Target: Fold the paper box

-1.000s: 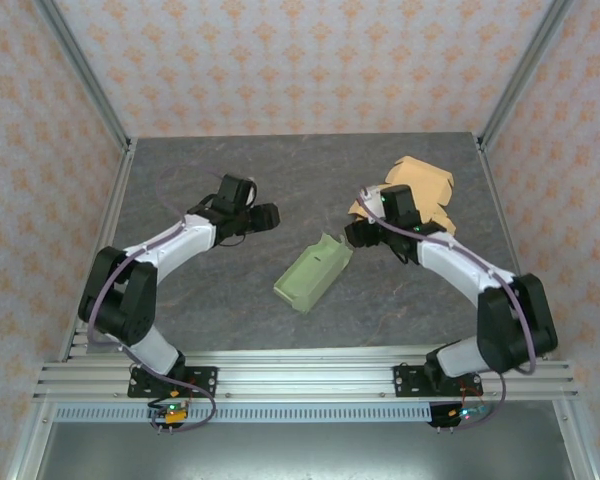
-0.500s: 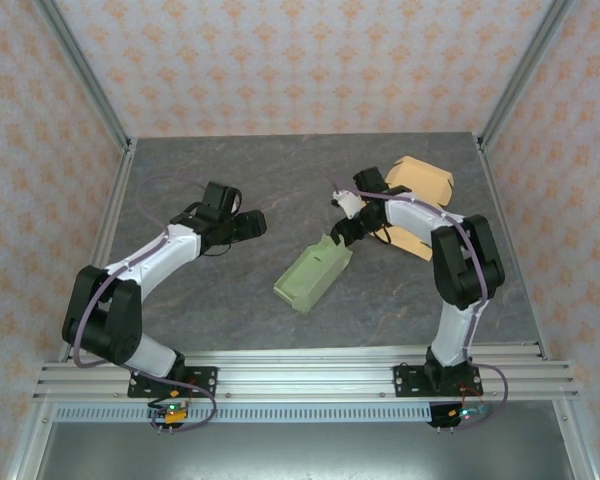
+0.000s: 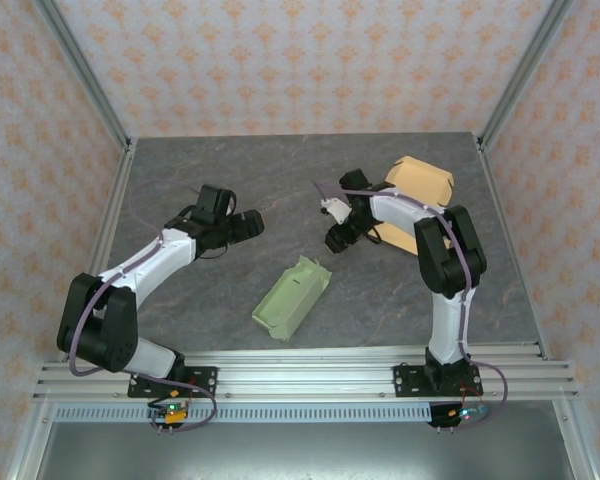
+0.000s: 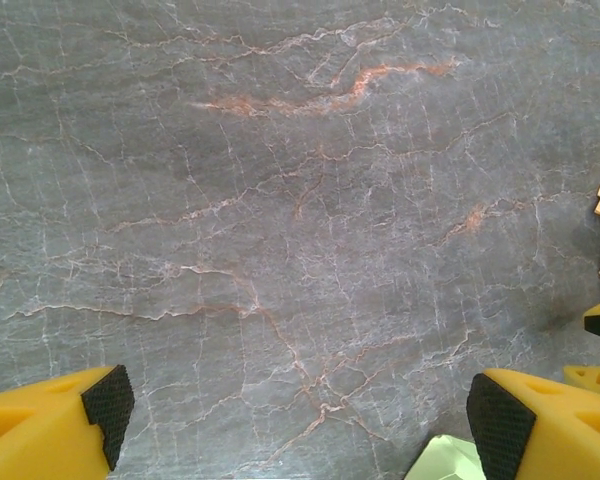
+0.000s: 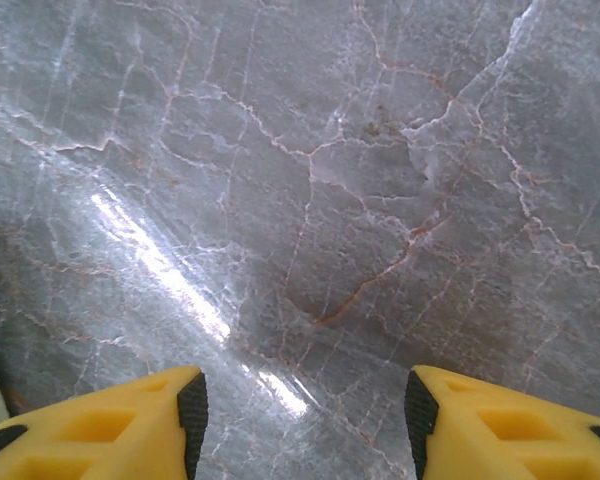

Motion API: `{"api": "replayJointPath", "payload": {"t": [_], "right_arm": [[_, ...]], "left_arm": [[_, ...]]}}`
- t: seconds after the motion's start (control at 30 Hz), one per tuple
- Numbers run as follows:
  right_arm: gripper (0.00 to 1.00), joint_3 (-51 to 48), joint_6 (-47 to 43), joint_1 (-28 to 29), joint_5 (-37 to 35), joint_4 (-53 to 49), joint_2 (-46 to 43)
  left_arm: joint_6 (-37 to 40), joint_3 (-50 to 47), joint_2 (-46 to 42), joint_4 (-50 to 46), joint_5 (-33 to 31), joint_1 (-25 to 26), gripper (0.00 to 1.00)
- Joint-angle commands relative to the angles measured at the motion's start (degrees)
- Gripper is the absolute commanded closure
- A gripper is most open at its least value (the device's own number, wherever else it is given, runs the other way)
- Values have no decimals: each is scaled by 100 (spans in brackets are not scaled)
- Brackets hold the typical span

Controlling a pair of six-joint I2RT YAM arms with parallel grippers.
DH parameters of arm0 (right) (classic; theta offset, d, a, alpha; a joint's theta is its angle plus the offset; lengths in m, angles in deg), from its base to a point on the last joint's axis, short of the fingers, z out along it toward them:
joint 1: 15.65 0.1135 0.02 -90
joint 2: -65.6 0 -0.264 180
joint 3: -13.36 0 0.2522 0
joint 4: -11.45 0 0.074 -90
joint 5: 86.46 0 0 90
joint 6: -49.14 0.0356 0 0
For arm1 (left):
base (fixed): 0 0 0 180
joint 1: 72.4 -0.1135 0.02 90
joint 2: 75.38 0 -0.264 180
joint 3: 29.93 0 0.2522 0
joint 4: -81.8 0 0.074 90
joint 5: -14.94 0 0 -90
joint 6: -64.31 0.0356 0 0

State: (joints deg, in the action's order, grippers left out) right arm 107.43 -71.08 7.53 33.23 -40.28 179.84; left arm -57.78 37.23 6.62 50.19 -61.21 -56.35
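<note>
Left gripper (image 4: 300,412) stood wide, empty; right gripper (image 5: 300,412) parted, empty; green paper box (image 3: 290,297) lay apart from both.

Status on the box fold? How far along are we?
Done, apparently: the green paper box lies on the table with its long walls standing. In hand: nothing. The left gripper and right gripper are both open over bare table, apart from the box. Left: its far end flap looks unclosed. Whether the tan box behind the right arm needs folding, I cannot tell.

Grey veined stone tabletop (image 3: 280,175) boxed by peach patterned walls (image 3: 300,60) and aluminium posts (image 3: 88,75).
</note>
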Motion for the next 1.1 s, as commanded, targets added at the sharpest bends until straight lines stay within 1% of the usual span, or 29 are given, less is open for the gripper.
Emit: {"api": "replayJointPath", "payload": {"t": [0.0, 0.13, 0.27, 0.43, 0.6, 0.73, 0.8, 0.87, 0.93, 0.97, 1.0, 1.07], "right_arm": [[41, 301, -78, -32, 621, -402, -417], [41, 720, -460, 107, 793, -1095, -188], [40, 1095, -374, 253, 844, -1555, 124], [41, 1580, -224, 458, 860, -2182, 309], [41, 1689, -169, 669, 39, -2543, 528], [41, 1733, -93, 756, 52, -2553, 784], [42, 1734, -33, 817, -68, -2460, 850], [46, 1724, 68, 846, -128, -2342, 915], [54, 1664, 186, 855, -203, -2146, 939], [57, 1608, 252, 864, -229, -2031, 926], [62, 1549, 278, 864, -213, -1931, 900], [75, 1445, 352, 868, -192, -1673, 825]], "left_arm": [[-22, -31, -192, -203, -269, -81, 9], [-7, -19, -195, -235, -312, -181, 9], [8, -41, -189, -196, -286, -224, 9], [63, -69, -175, -226, -273, -278, 8], [80, -120, -211, -201, -286, -316, 8], [68, -96, -166, -185, -255, -324, 8], [46, -111, -172, -164, -243, -323, 8], [41, -129, -188, -148, -231, -327, 8], [54, -123, -195, -182, -238, -326, 8], [63, -118, -210, -206, -250, -331, 8], [71, -108, -217, -226, -259, -330, 8], [64, -90, -238, -247, -257, -327, 8]]}}
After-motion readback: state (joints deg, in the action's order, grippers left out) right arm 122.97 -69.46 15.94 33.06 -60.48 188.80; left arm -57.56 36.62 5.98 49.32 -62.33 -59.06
